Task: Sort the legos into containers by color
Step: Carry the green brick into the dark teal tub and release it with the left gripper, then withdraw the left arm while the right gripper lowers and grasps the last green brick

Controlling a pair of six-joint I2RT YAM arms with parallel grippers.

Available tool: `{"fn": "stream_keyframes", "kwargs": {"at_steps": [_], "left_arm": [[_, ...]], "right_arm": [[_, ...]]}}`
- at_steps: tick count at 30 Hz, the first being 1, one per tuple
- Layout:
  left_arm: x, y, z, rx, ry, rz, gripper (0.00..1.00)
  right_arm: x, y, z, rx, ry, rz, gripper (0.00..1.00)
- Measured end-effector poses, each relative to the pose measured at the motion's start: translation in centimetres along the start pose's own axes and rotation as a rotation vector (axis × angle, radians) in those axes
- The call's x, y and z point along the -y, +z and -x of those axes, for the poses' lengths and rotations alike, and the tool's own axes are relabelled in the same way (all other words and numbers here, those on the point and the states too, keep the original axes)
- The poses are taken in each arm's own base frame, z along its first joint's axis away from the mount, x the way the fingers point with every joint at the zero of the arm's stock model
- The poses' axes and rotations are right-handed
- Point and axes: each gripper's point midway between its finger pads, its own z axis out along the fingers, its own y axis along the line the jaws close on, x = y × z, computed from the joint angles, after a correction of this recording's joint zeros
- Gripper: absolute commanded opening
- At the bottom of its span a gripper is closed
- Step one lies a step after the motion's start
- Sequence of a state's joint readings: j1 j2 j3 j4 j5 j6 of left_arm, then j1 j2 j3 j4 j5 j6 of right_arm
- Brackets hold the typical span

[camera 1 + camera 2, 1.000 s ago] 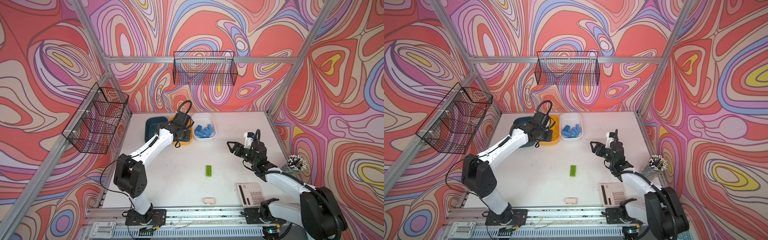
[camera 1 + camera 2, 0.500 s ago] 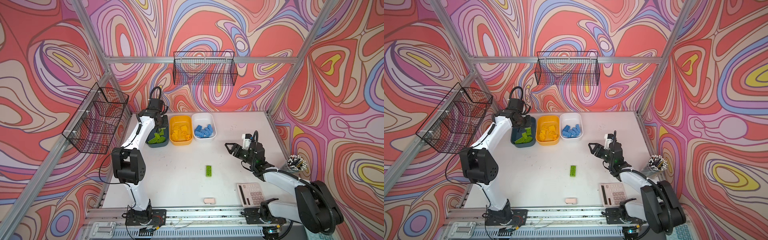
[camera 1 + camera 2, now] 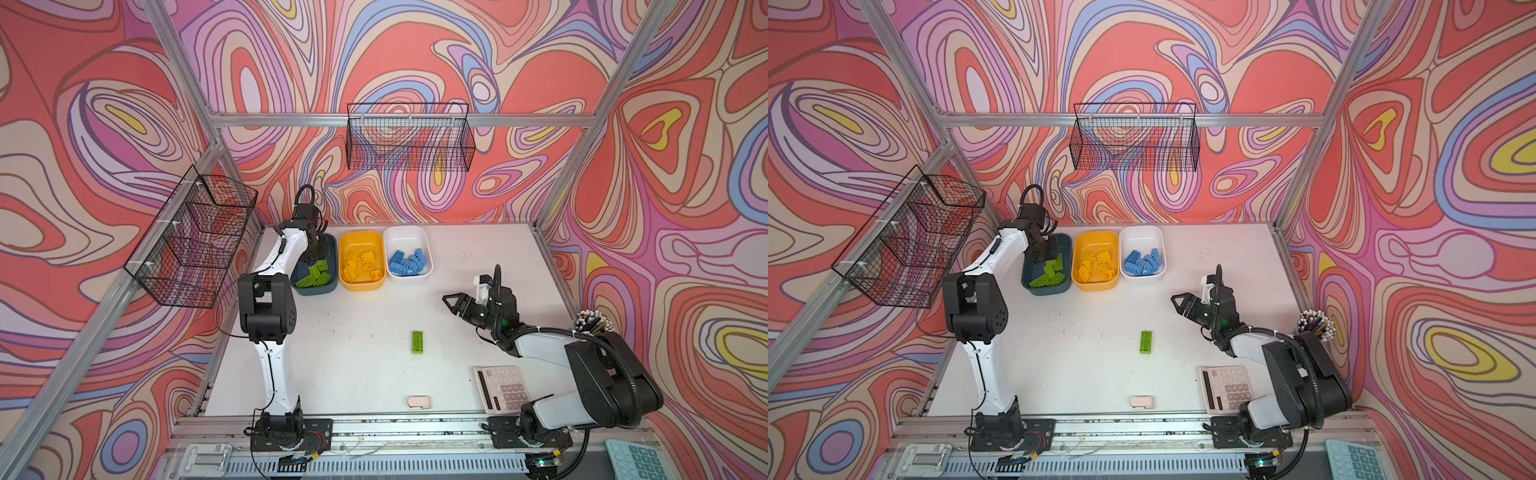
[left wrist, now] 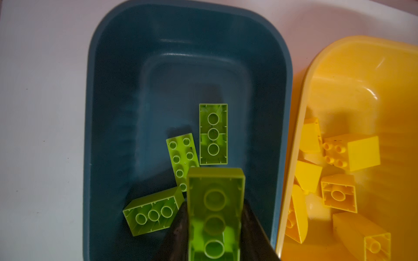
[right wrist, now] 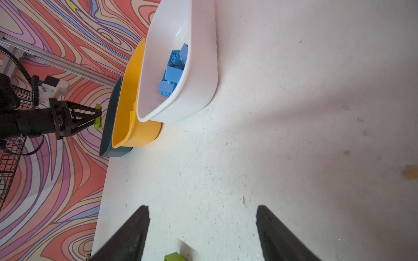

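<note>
Your left gripper (image 4: 214,226) is clamped on a green brick (image 4: 216,198), pinching its two long sides with the hollow underside turned toward the wrist camera. You have it hanging over the teal tub (image 4: 90,117), above the rim rather than down inside, as the right wrist view shows. That placement makes sense. Three green bricks (image 4: 213,133) lie in the teal tub, so I judge this is the drop point, and parting the jaws should let the brick fall in with its own colour. The side grip leaves nothing beneath the brick to snag it.

The yellow tub (image 3: 360,237) sits just beside the teal tub and holds only yellow bricks (image 3: 362,266). The white tub (image 3: 405,231) stands one place further from the teal tub and holds the blue bricks (image 3: 407,262). Each colour has its home, and the teal tub is the one taking green.

Your right gripper (image 3: 453,302) is spread wide and empty, well apart from the teal tub, out over the open table (image 3: 353,353). One loose green brick (image 3: 417,342) lies flat on the table, studs up, also well apart from the teal tub. It is near the right gripper but not between the fingers, and the right wrist view catches only its edge. I judge it is the last brick to sort, with the right gripper staged for it.
</note>
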State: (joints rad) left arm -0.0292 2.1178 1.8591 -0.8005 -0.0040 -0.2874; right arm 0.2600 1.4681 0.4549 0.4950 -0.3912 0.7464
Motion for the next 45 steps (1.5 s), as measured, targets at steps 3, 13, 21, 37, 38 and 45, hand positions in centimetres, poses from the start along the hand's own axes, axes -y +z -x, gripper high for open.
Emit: {"fn": "stream_keyframes", "kwargs": {"at_steps": [3, 13, 21, 37, 38, 45], "left_arm": [[-0.1, 1.0, -0.4, -0.019, 0.0, 0.006, 0.33], [0.0, 0.6, 0.6, 0.007, -0.004, -0.001, 0.61], [0.5, -6.4, 0.9, 0.115, -0.026, -0.076, 0.61], [0.5, -22.8, -7.8, 0.417, -0.108, -0.389, 0.69], [0.3, -23.1, -8.5, 0.426, -0.112, -0.398, 0.69], [-1.0, -25.2, -12.6, 0.506, -0.121, -0.427, 0.71]], "right_arm": [[0.0, 0.1, -0.2, -0.007, -0.001, 0.001, 0.79], [-1.2, 0.4, 0.2, -0.012, -0.031, 0.017, 0.78], [-4.2, 0.4, -0.5, -0.053, -0.14, 0.002, 0.78], [-6.6, -0.8, -3.6, -0.126, -0.291, -0.218, 0.78], [-6.9, -0.9, -3.8, -0.13, -0.304, -0.232, 0.78], [-8.0, 0.2, -5.8, -0.17, -0.388, -0.323, 0.78]]}}
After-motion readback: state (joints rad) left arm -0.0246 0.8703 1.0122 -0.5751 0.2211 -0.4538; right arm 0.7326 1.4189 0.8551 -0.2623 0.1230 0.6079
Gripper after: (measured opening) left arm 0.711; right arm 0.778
